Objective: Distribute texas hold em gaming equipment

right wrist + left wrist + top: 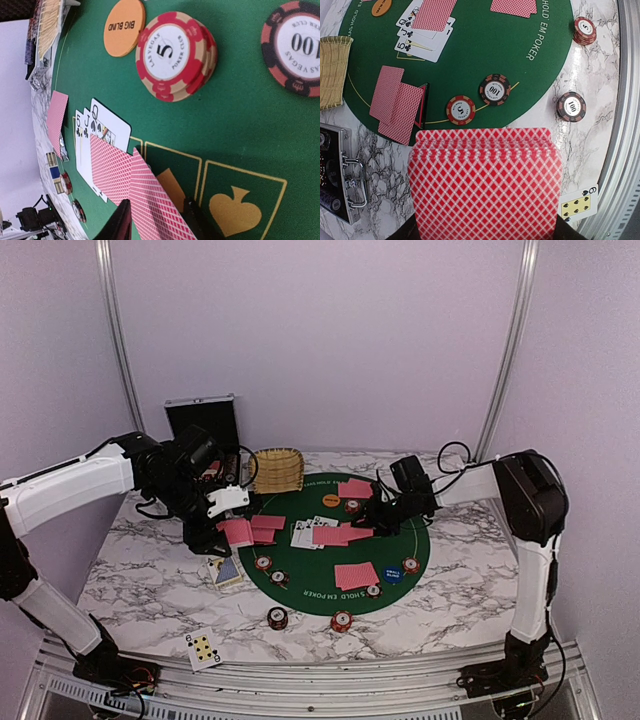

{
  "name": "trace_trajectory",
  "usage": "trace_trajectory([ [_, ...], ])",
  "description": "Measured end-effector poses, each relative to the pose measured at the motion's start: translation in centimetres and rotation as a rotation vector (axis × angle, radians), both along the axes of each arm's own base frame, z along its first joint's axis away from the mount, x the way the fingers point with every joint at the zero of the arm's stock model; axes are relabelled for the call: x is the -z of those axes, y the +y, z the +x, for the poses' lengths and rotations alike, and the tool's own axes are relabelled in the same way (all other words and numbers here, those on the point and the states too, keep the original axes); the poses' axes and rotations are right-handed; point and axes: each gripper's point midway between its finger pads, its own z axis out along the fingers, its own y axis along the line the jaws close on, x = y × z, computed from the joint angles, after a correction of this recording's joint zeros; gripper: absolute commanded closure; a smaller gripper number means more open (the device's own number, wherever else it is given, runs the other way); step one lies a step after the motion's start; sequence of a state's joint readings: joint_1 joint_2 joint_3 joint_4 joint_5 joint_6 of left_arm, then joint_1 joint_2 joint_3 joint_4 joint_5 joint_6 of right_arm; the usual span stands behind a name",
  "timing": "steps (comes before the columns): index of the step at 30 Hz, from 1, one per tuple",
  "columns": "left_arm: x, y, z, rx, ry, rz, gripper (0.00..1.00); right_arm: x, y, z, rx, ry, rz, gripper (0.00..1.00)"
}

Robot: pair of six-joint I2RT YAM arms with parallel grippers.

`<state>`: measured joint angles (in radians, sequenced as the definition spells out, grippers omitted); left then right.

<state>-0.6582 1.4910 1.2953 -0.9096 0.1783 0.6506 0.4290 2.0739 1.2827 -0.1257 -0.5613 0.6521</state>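
Observation:
My left gripper [230, 530] is shut on a fanned deck of red-backed cards [485, 185] and holds it over the left edge of the green poker mat [310, 585]. My right gripper [157, 222] is opening around one red-backed card [150, 200], low over the mat's middle, next to the face-up 5, J, Q [102, 125], which are partly covered by another red-backed card. Pairs of red-backed cards lie around the mat [356, 575]. Chips [494, 89] sit on the mat's edge. An orange big-blind disc [124, 26] and a blue disc [392, 574] lie on the mat.
A wicker basket [277, 470] and an open black case [203, 425] stand at the back left. Two chip stacks [277, 617] sit on the marble in front of the mat. A face-up card [203, 648] lies near the front edge, another [227, 571] left of the mat.

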Motion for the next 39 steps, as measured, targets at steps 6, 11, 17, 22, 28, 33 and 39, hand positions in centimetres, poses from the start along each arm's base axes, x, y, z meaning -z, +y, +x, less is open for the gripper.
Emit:
trace_trajectory([
  [6, 0.2, 0.2, 0.0, -0.006, 0.004, 0.005, 1.0, -0.1, -0.3, 0.3, -0.008, -0.021, -0.079, 0.47],
  [11, 1.0, 1.0, 0.3, -0.028, 0.012, 0.019, 1.0, -0.3, -1.3, 1.0, 0.005, -0.053, -0.194, 0.33],
  [17, 2.2, 2.5, 1.0, -0.092, 0.021, 0.042, 1.0, -0.5, -3.9, 1.0, 0.042, -0.089, -0.392, 0.18],
  [22, 3.7, 4.4, 1.8, -0.181, 0.017, 0.065, 1.0, -2.9, -5.3, 0.7, 0.08, -0.148, -0.468, 0.12],
  [28, 5.7, 7.7, 3.3, -0.336, -0.013, 0.091, 1.0, -6.8, -6.3, 0.2, 0.127, -0.225, -0.462, 0.01],
  [33, 7.1, 10.4, 5.0, -0.48, -0.067, 0.121, 1.0, -7.6, -6.6, -0.3, 0.142, -0.236, -0.448, 0.01],
  [39, 7.5, 13.1, 8.0, -0.668, -0.144, 0.098, 1.0, -6.8, -6.7, -0.9, 0.15, -0.211, -0.439, 0.01],
])
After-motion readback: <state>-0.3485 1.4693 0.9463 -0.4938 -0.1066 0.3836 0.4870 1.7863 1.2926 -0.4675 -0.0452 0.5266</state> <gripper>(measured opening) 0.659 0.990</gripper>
